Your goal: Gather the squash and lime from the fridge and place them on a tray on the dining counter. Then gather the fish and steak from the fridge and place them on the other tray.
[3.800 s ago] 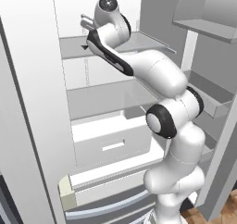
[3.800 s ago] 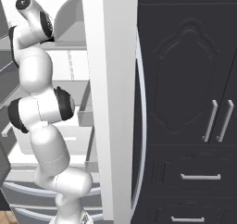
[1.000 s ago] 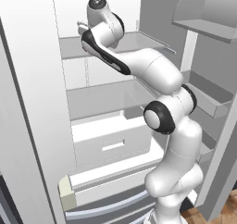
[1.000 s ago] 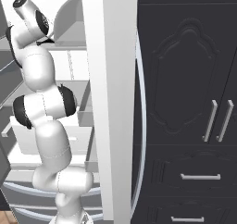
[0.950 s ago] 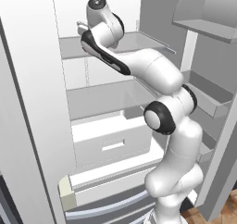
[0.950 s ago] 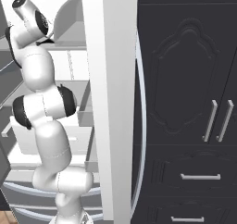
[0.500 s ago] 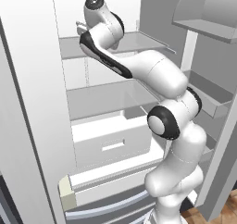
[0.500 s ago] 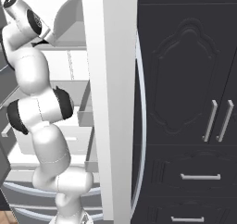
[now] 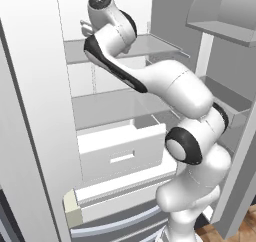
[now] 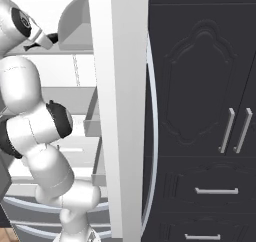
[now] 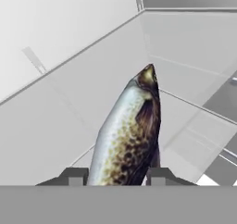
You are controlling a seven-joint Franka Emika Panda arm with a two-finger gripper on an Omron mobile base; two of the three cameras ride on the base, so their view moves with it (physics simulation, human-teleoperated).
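The fish [image 11: 129, 130], silvery with a brown speckled flank, lies on a grey glass shelf of the fridge [image 9: 40, 111] and points away from the hand camera. My gripper [image 11: 115, 177] straddles its near end, and both fingertips [image 11: 74, 176] press against its sides, shut on it. From the left base view the hand [image 9: 86, 26] reaches over the top shelf [image 9: 150, 43] at the back left of the open fridge. In the right base view the hand [image 10: 39, 42] shows at the upper left, just past the white door edge [image 10: 125, 111]. The squash, lime, steak, trays and dining counter are out of view.
A white drawer [image 9: 120, 151] stands pulled out under the middle shelf. The open right door carries grey bins [image 9: 220, 16] close to my elbow. Dark panelled cabinets with silver handles [image 10: 230, 131] stand to the fridge's right.
My hand has shifted left and slightly up over the top shelf, while the upper arm moved right and down in the left base view. The jaws have narrowed onto the fish.
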